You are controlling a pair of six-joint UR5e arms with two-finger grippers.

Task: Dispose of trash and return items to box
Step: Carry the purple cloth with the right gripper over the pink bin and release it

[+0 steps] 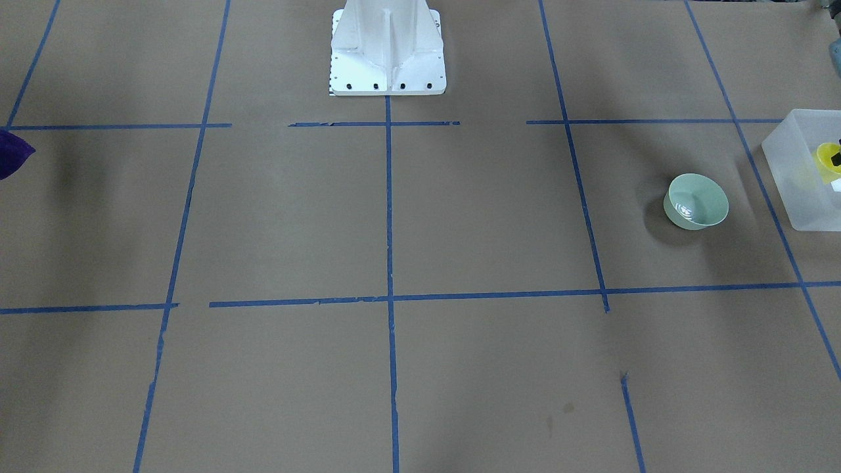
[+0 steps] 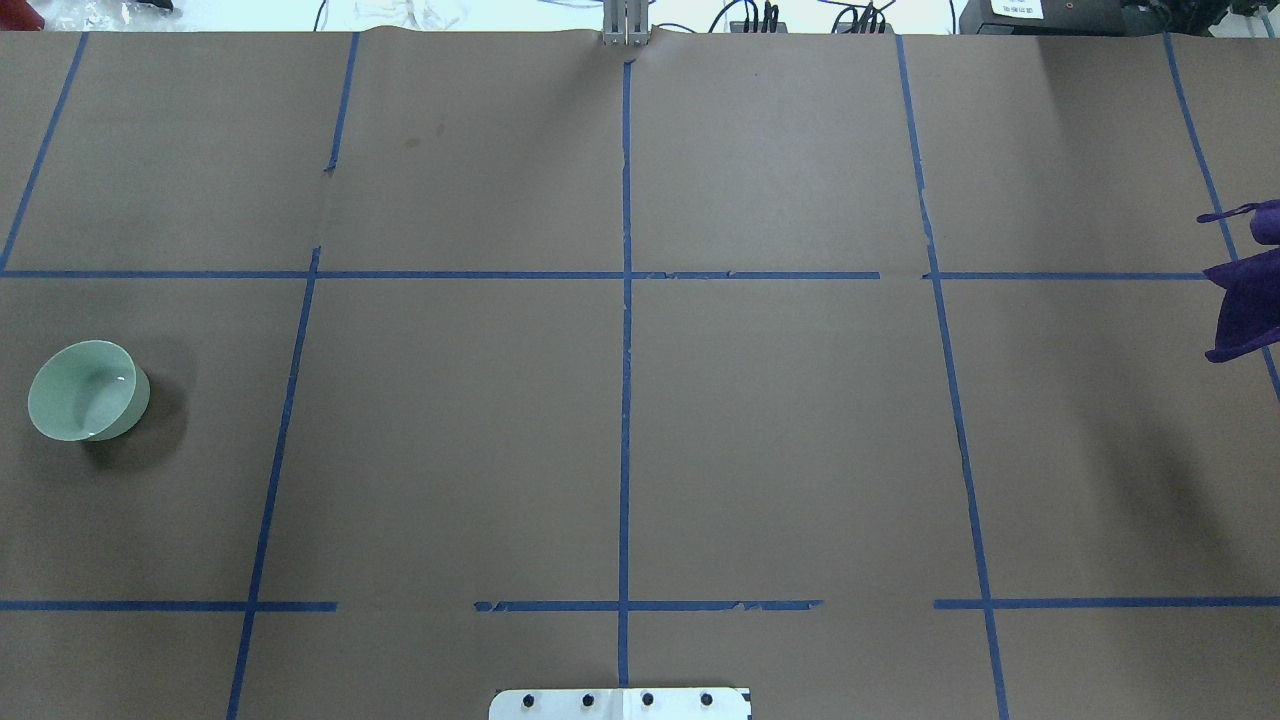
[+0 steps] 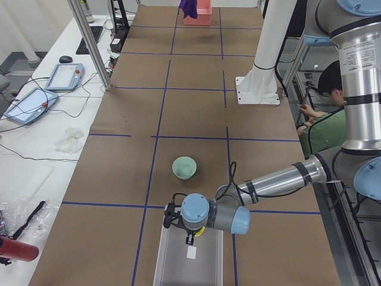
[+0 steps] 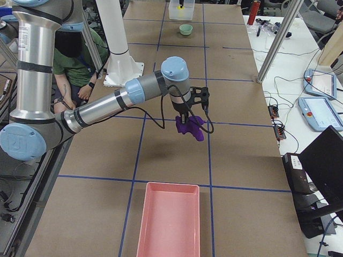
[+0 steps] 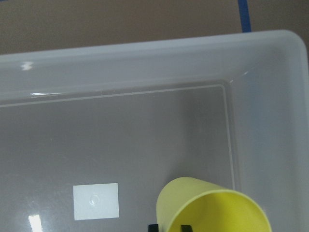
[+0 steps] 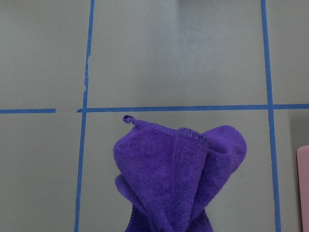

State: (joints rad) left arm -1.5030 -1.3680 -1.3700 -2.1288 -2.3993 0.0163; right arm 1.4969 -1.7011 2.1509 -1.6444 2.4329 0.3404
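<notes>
The translucent box (image 1: 795, 177) stands at the table's left end. My left gripper (image 1: 836, 157) reaches into it, letting go of the yellow cup (image 5: 207, 205), whose rim also shows in the front view (image 1: 825, 159). The box wall (image 5: 145, 53) and its white label (image 5: 95, 201) fill the left wrist view. The mint-green bowl (image 2: 88, 390) sits upright on the table beside the box, and also shows in the front view (image 1: 696, 200) and the left view (image 3: 184, 167). My right gripper (image 4: 185, 115) is shut on the purple cloth (image 4: 188, 127) and holds it above the table.
A pink tray (image 4: 169, 219) lies at the table's right end, in front of the hanging cloth (image 6: 178, 174). The white robot base (image 1: 387, 59) stands at the robot's edge of the table. A person (image 3: 324, 113) sits behind the robot. Blue tape lines grid the brown table.
</notes>
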